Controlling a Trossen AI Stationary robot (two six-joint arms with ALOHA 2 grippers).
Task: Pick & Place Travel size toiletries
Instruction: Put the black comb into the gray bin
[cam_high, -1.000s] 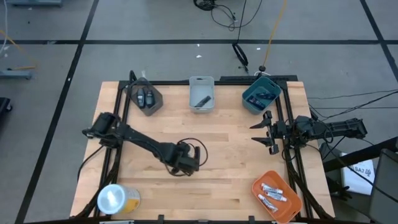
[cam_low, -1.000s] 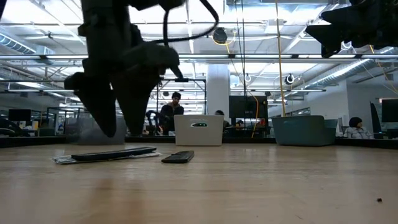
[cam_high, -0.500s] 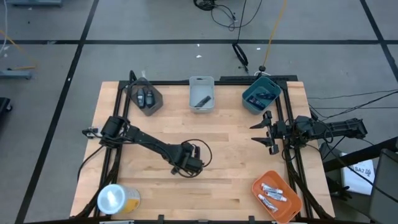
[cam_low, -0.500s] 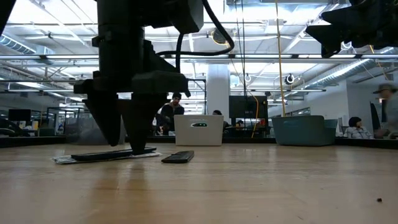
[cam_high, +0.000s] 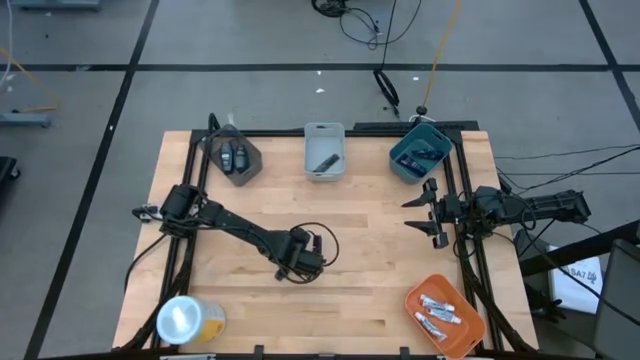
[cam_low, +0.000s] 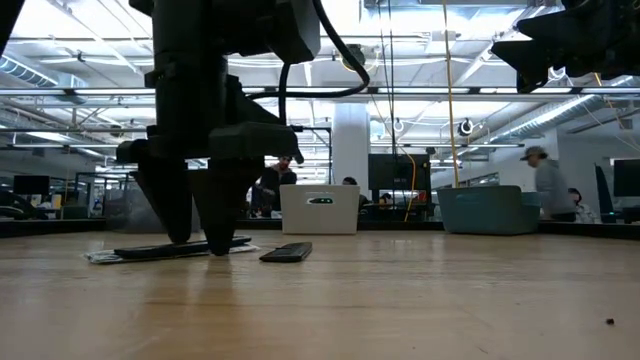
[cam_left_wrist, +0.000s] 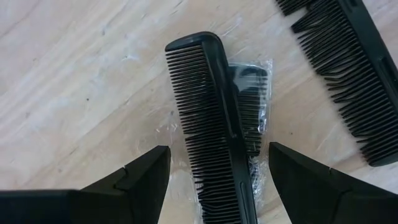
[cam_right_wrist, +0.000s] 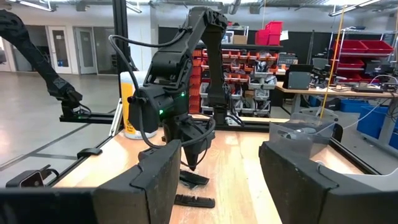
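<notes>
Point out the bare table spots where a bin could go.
Bare wood lies between the white bin and the left gripper, and between that gripper and the orange tray. It is crowded around the black combs.

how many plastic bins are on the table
4: a dark grey bin at the far left, a light grey bin at far centre, a teal bin at far right, and an orange bin at the near right corner.

Left hand (cam_left_wrist: 214, 180) astride comb (cam_left_wrist: 211, 118); second comb (cam_left_wrist: 348, 68) beside.

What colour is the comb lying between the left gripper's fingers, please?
Black; the comb shows best in the left wrist view.
</notes>
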